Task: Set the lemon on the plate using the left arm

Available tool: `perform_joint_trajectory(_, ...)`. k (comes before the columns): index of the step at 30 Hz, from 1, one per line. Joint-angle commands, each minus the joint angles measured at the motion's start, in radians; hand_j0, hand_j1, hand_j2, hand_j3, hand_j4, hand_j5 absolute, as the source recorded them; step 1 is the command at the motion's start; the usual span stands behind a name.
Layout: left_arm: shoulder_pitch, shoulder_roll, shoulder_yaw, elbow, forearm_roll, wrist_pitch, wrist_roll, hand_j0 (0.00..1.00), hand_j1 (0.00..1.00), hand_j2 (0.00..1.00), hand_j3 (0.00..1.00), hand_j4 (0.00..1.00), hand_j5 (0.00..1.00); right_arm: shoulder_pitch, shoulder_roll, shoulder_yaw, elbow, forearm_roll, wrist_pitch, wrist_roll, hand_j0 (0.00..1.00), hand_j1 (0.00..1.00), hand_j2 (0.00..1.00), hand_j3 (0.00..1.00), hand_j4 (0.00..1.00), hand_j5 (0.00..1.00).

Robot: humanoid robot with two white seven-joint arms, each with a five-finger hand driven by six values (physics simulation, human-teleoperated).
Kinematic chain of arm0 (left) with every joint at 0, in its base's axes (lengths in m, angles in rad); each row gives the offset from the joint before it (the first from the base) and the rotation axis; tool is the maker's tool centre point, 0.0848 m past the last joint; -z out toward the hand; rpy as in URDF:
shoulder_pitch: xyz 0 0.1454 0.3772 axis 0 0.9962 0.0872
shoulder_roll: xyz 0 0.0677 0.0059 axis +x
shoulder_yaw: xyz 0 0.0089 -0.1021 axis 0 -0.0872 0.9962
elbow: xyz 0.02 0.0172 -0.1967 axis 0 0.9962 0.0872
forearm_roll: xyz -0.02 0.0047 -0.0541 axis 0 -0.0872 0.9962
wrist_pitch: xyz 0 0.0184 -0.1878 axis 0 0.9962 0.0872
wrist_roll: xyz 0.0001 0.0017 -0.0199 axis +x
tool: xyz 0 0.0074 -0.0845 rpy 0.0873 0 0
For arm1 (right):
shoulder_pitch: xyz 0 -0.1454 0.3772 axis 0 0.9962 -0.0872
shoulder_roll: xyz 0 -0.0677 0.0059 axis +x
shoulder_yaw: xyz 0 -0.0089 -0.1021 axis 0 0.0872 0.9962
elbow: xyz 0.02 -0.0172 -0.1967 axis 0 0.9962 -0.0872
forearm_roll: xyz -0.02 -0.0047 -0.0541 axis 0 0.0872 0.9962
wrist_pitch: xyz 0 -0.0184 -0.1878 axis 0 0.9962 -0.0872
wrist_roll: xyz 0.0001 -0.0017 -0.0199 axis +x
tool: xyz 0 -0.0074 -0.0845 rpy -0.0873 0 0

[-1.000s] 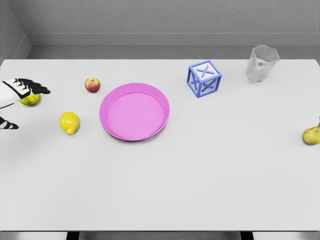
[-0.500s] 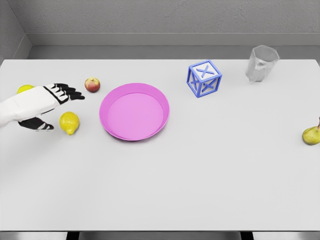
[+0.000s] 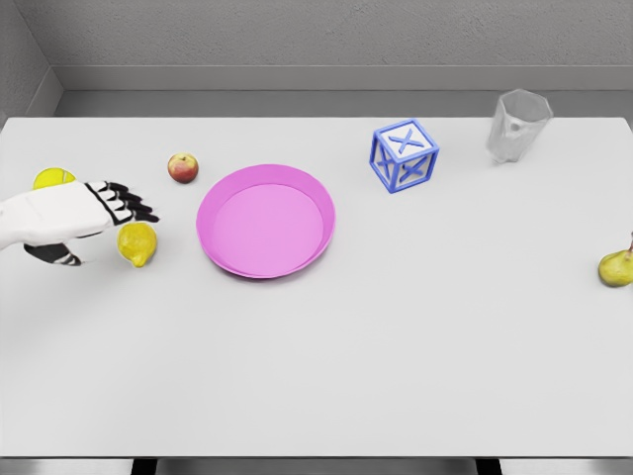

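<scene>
Lemon point(image 3: 138, 244) sits on the table point(image 3: 396, 346), just left of the pink plate point(image 3: 265, 221). Left hand point(image 3: 84, 220) hovers over the lemon's left side, fingers point(image 3: 129, 203) spread above it and thumb low, holding nothing, evidently lining up to close around it.

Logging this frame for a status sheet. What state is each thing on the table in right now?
lemon: on the table, left of the plate, not yet grasped
left hand: over the lemon, fingers open
plate: upright, empty
apple: resting behind the lemon
yellow ball: partly hidden by the arm
blue crate cube: upright
clear cup: upright, looks empty
pear: at the right edge
</scene>
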Motion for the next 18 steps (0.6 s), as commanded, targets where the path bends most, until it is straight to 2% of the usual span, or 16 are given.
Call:
perform_joint_trajectory(1,0.0,0.001,-0.002,0.001,-0.009,0.002,-0.018,1.0,1.0,1.0,1.0,1.0,1.0,0.0,0.0,-0.001,0.0,0.0,0.0,0.0,1.0,1.0,1.0,1.0,1.0,1.0)
perform_joint_trajectory(5,-0.002,-0.062,-0.01,0.001,-0.067,0.002,-0.018,1.0,1.0,1.0,1.0,1.0,1.0,0.0,0.0,0.001,0.0,0.0,0.0,0.0,1.0,1.0,1.0,1.0,1.0,1.0)
perform_joint_trajectory(18,-0.005,-0.079,-0.013,0.007,-0.102,0.002,-0.015,1.0,1.0,1.0,1.0,1.0,1.0,0.0,0.0,-0.001,0.0,0.0,0.0,0.0,1.0,1.0,1.0,1.0,1.0,1.0)
